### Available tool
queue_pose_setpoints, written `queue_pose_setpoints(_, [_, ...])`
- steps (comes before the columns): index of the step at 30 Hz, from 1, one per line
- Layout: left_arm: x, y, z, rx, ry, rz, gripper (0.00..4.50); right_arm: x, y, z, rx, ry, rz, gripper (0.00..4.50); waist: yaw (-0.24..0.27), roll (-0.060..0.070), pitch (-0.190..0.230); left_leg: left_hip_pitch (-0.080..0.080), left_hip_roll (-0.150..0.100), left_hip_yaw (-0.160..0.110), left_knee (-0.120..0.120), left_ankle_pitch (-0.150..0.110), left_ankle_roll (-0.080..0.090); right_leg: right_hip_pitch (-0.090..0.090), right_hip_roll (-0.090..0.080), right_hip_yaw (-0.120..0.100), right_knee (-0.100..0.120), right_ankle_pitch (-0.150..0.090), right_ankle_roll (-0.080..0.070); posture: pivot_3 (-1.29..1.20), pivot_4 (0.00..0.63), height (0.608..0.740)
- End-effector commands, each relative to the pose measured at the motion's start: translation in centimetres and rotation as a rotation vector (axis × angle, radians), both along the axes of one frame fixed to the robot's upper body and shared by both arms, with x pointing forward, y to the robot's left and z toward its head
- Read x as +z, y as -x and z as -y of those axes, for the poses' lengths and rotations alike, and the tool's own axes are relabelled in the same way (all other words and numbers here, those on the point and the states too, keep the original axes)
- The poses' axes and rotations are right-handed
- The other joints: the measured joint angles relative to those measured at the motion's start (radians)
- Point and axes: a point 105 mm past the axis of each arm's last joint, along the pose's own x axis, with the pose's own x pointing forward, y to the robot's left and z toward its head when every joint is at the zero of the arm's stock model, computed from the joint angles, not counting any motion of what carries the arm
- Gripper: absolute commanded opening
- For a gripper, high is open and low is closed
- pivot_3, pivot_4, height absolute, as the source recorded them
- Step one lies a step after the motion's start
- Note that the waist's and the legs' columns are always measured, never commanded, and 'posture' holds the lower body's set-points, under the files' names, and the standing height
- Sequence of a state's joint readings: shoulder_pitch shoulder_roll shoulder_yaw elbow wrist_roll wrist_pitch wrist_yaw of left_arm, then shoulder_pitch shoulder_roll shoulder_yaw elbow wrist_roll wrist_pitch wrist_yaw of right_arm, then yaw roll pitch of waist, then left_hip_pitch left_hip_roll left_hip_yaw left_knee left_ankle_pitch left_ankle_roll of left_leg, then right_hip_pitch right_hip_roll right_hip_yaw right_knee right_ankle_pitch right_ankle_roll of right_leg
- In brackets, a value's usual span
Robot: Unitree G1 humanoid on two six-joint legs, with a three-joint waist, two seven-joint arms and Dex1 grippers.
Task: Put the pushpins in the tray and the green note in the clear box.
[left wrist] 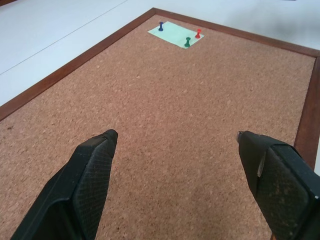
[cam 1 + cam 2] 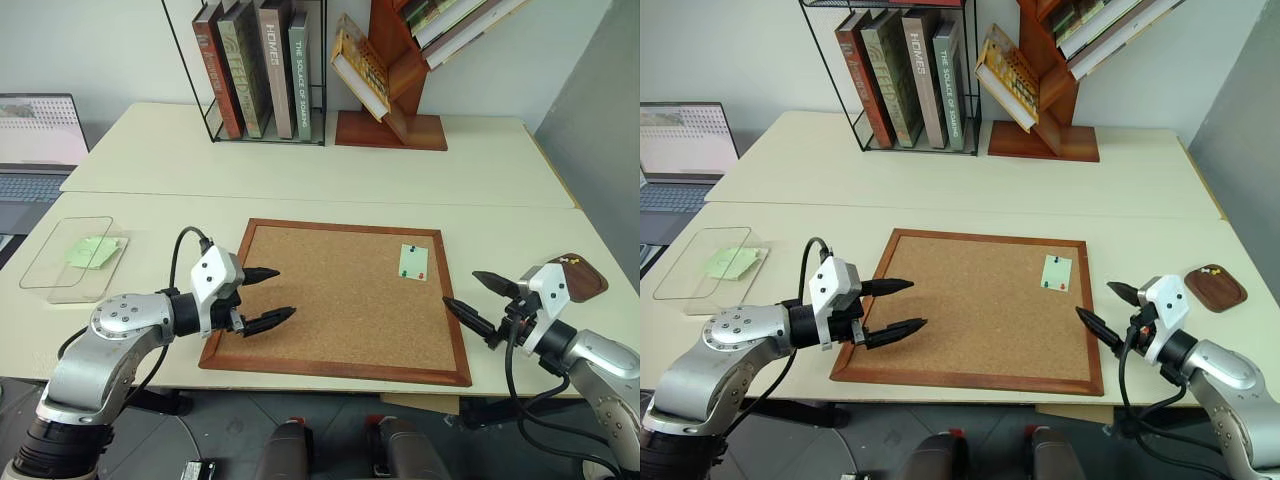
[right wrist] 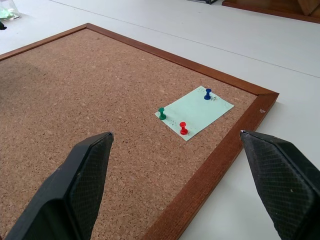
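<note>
The pale green note (image 3: pixel 197 112) lies near the far right corner of the corkboard (image 2: pixel 330 300), pinned by a red pushpin (image 3: pixel 183 128), a green pushpin (image 3: pixel 162 113) and a blue one (image 3: pixel 207 93). On the table right of the board sits the dark brown tray (image 2: pixel 588 283). At the far left is the clear box (image 2: pixel 50 262), holding a lime-green sheet (image 2: pixel 92 251). My left gripper (image 2: pixel 281 293) hovers open over the board's left edge. My right gripper (image 2: pixel 461 288) is open at the board's right edge, a little nearer than the note.
A wire rack of books (image 2: pixel 262 70) and a wooden slanted shelf (image 2: pixel 400 60) stand on the far table. A laptop (image 2: pixel 38 150) sits at the far left. Small light pins (image 2: pixel 572 259) lie in the tray.
</note>
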State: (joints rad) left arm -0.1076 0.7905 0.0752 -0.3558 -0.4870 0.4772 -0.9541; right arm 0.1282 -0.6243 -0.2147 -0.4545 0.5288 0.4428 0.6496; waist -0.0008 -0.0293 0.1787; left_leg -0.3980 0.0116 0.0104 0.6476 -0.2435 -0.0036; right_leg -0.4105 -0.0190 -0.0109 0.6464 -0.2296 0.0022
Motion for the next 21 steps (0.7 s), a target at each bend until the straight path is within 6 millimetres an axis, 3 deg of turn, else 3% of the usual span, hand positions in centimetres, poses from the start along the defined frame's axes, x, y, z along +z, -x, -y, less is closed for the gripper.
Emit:
queue_pose_setpoints(1, [1.3,0.4,0.4,-0.036,0.016,0.047,4.06,0.8,0.0,0.1,0.003,0.0,0.04,4.32,0.0,0.0,0.0,0.0,0.0,0.0,0.0,0.0,0.0,0.0,0.0,0.0,0.0,0.0,0.0,0.0,0.15,0.74])
queue_pose_setpoints(21, [1.9,-0.5,1.5,0.0,0.036,0.039,4.06,2.1,-0.3,-2.0,0.051,0.009,0.054,4.32,0.0,0.0,0.0,0.0,0.0,0.0,0.0,0.0,0.0,0.0,0.0,0.0,0.0,0.0,0.0,0.0,0.15,0.74])
